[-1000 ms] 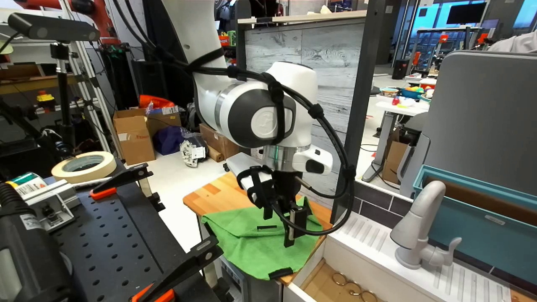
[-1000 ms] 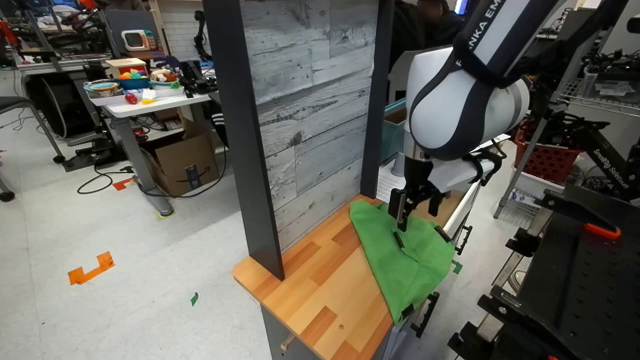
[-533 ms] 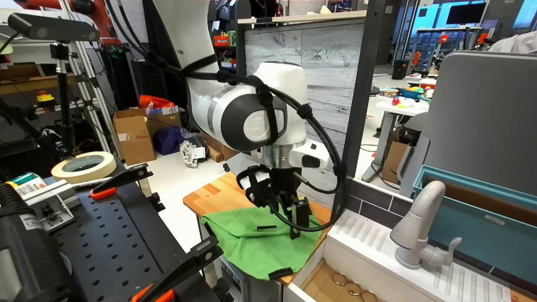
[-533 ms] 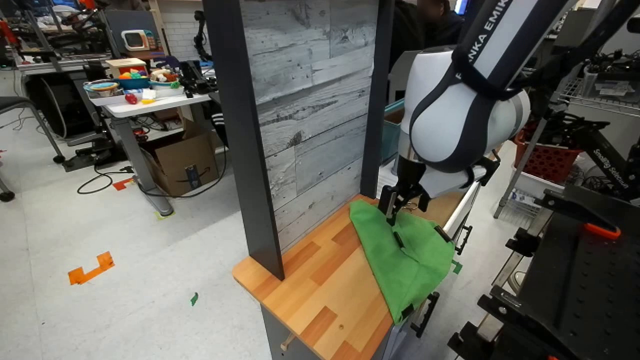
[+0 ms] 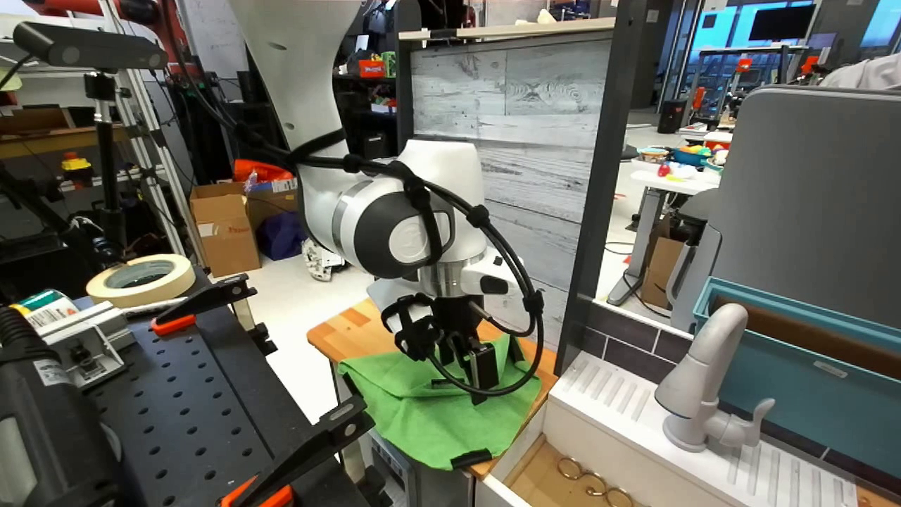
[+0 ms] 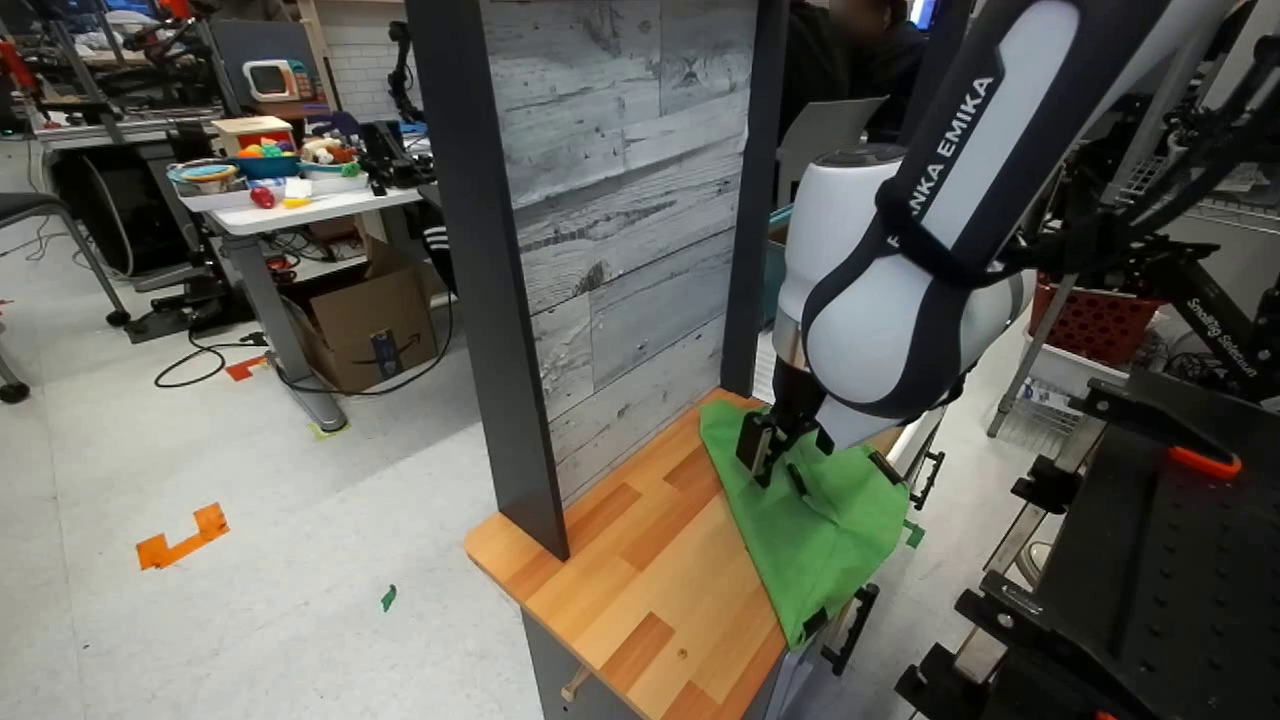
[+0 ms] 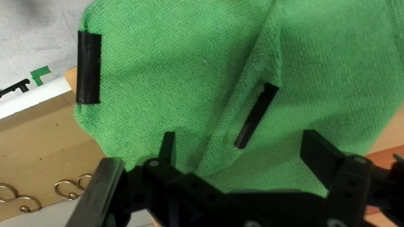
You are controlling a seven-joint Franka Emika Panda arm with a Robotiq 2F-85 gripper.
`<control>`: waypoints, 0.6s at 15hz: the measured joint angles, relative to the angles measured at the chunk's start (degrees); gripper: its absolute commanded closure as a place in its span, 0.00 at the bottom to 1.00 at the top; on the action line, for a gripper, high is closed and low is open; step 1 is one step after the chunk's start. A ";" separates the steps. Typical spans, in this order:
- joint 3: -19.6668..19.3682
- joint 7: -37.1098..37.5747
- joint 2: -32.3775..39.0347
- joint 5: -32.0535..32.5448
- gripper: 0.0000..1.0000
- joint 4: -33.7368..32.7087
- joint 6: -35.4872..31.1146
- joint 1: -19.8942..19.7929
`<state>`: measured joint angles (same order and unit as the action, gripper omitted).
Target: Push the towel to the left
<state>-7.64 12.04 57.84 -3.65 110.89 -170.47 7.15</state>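
Observation:
The lime-green towel [image 5: 422, 422] lies wrinkled over the wooden board [image 5: 355, 332] and hangs past its edge; both also show in an exterior view, the towel [image 6: 830, 545] and the board [image 6: 640, 585]. Black strips sit on the towel's edges and on a fold in its middle. My gripper [image 5: 462, 380] is pointed down over the towel, with its fingers spread and nothing between them. In an exterior view, the gripper [image 6: 792, 464] is over the towel's far part. In the wrist view, the gripper [image 7: 240, 134] straddles the fold of the towel [image 7: 157, 78]. I cannot tell whether the fingertips touch the cloth.
A grey wood-pattern panel [image 6: 620, 200] rises along one side of the board. A sink basin [image 5: 538, 470] with metal rings adjoins the board, by a grey faucet [image 5: 704, 380] and a teal planter [image 5: 809, 373]. A black perforated table [image 5: 183, 401] with clamps stands on the other side.
The arm has come lower, and my gripper has shifted across the towel, away from the sink side. The gripper stays open. The towel has not visibly moved.

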 measured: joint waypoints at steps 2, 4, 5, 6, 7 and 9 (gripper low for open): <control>-0.32 0.03 1.11 0.00 0.00 -0.77 0.00 0.36; -0.47 0.03 2.05 0.00 0.00 -1.59 0.04 0.72; -0.47 0.03 2.46 0.00 0.00 -1.94 0.07 0.96; -0.47 0.03 2.87 0.03 0.00 -2.27 0.07 1.30; -0.48 0.02 3.13 0.07 0.00 -2.55 0.07 1.75; -0.42 -0.08 3.29 0.14 0.00 -2.90 0.07 2.91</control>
<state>-8.06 11.96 61.13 -3.51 107.99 -170.40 10.06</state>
